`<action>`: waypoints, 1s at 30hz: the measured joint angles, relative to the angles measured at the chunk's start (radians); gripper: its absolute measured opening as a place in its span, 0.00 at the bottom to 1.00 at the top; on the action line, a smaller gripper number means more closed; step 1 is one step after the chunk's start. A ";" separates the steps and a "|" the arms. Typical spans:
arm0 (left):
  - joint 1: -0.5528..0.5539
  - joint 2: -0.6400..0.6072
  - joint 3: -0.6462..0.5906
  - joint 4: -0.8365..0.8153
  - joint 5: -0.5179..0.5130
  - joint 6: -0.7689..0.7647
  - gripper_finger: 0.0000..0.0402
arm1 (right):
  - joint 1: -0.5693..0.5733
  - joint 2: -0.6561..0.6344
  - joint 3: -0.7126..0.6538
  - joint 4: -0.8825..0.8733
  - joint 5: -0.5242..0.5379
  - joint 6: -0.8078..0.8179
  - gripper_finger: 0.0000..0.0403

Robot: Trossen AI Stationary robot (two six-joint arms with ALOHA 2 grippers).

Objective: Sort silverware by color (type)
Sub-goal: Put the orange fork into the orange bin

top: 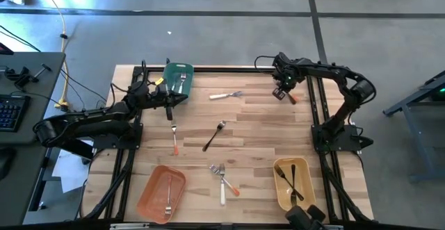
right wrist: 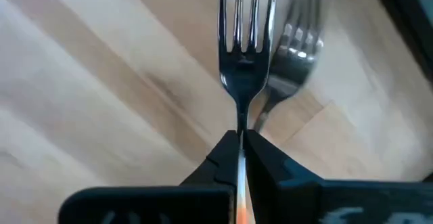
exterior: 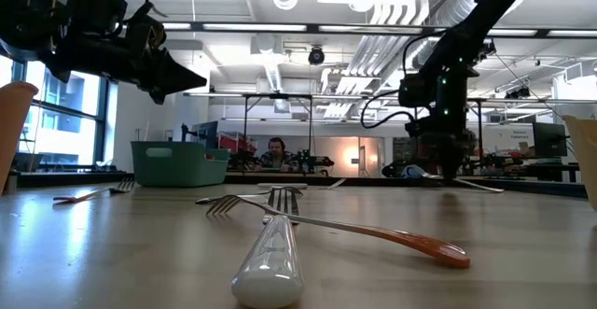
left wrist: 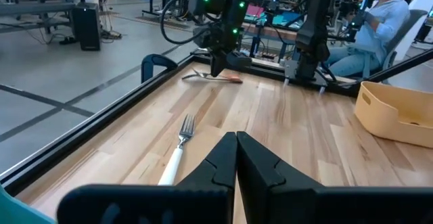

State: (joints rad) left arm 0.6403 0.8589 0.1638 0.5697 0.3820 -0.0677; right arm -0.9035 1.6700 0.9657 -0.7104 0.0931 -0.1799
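My right gripper [top: 281, 93] is at the table's far right, pointing down and shut on a silver fork with an orange handle [top: 292, 99]; the left wrist view shows that fork [left wrist: 215, 78] low over the wood. A blurred second fork shape [right wrist: 295, 42] shows beside its tines. My left gripper [left wrist: 236, 149] is shut and empty, next to the green bin [top: 179, 80]. Loose silverware lies flat on the table: a white-handled fork [top: 226, 95], a black fork [top: 214, 136], an orange-tipped fork [top: 174, 138], and a pair [top: 221, 178] near the front. My right gripper pinches the fork's thin neck [right wrist: 238, 119], just behind the tines, between its two fingers. The fingers come from above, pointing down, and lie across the fork. The tines [right wrist: 247, 21] reach out ahead of the fingertips. Whether the fork is clear of the table, I cannot tell.
The green bin at the far left holds a fork. An orange bin [top: 161, 192] at the near left holds a fork. A yellow bin [top: 292, 181] at the near right holds black utensils. A black frame rail [top: 229, 69] runs along the table's far edge.
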 joint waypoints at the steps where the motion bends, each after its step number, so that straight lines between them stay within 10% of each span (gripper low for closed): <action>1: 0.000 0.000 0.000 0.000 0.000 0.000 0.00 | 0.000 -0.001 0.000 -0.010 -0.001 0.004 0.00; 22: -0.011 0.000 0.000 -0.004 0.000 -0.006 0.00 | 0.089 -0.227 0.000 -0.049 -0.143 0.128 0.00; 30: -0.070 0.000 0.000 0.010 0.076 -0.035 0.00 | 0.332 -0.288 -0.078 0.348 -0.284 0.184 0.00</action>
State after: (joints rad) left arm 0.5707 0.8589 0.1638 0.5793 0.4583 -0.1031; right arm -0.5710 1.3822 0.8882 -0.3625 -0.1907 0.0043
